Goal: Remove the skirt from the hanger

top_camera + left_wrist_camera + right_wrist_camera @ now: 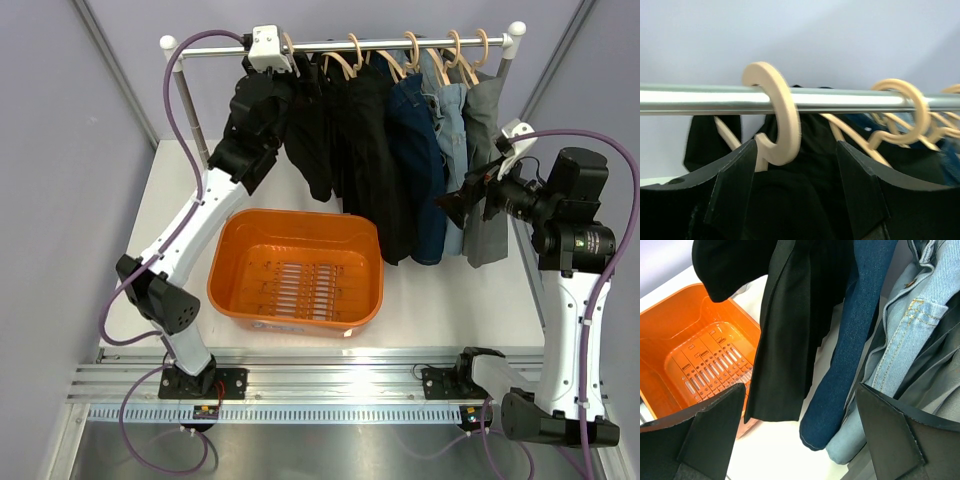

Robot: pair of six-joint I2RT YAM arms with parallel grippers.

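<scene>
Left claw (796, 150) spread, straddling the hook of the leftmost hanger (782, 112) on the rail (690, 99), black skirt (312, 140) hanging from that hanger over the counter (450, 300); right claw (800, 387) spread wide near the denim garments (860, 315).

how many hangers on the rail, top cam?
5 hanger hooks on the rail: first at the left gripper, second over the black garments, third over dark denim, fourth and fifth near the right end. More may hide behind the gripper.
</scene>
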